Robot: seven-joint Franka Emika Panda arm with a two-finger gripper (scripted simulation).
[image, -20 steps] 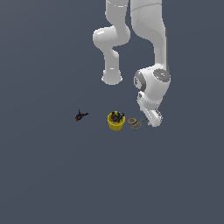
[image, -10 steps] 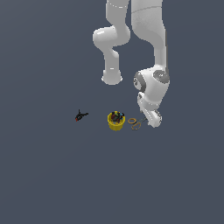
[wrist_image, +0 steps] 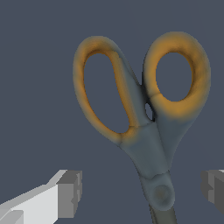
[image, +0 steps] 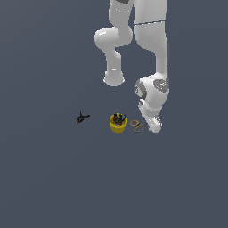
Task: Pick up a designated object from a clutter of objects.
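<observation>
The scissors [wrist_image: 144, 127], with two orange-brown ring handles and a grey pivot, fill the wrist view and lie flat on the dark floor. My gripper [wrist_image: 142, 192] is open, one finger [wrist_image: 70, 192] on each side of the pivot, not touching it. In the exterior view the scissors [image: 137, 126] lie just to the right of the yellow cup [image: 118, 124], and the white hand has come down right beside them, hiding the fingers. The tiny black-and-red clamp [image: 82, 118] lies apart, toward the exterior view's left.
The yellow cup holds dark small items and stands close to the scissors' handles. The white arm [image: 151, 53] rises above the scissors. Everything lies on one flat dark grey floor [image: 53, 178].
</observation>
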